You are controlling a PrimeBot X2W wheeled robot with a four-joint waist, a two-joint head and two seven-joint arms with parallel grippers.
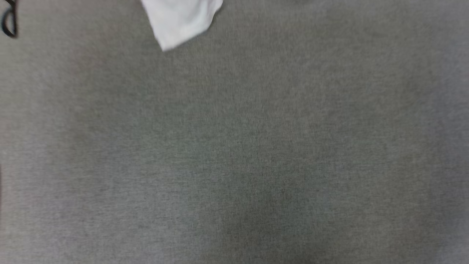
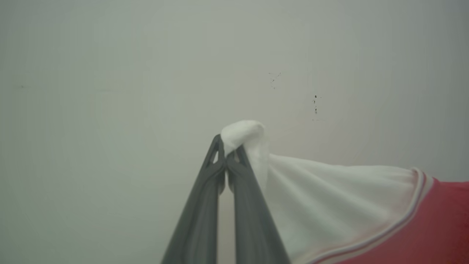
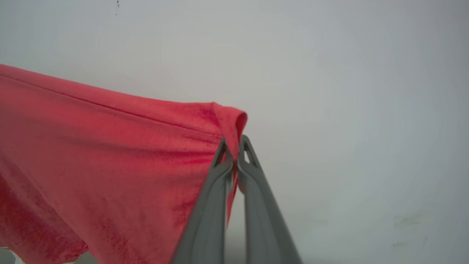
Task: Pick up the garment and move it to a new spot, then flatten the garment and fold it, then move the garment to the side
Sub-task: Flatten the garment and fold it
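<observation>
The garment (image 2: 329, 198) is bright red cloth with a white sleeve panel and red-and-white striped trim. My left gripper (image 2: 227, 150) is shut on a bunched tip of the white panel, and the cloth stretches away to the right of that view. My right gripper (image 3: 234, 146) is shut on a folded red edge of the garment (image 3: 110, 154), which spreads out to the left and hangs down. A white cloth corner (image 1: 181, 20) pokes in at the top of the head view; I cannot tell whether it belongs to the garment.
A grey heathered surface (image 1: 256, 146) lies below the head camera, blurred. A black mark (image 1: 9, 22) sits at its upper left edge. Behind both grippers is a plain pale surface (image 2: 110, 91) with a few small dark specks (image 2: 315, 104).
</observation>
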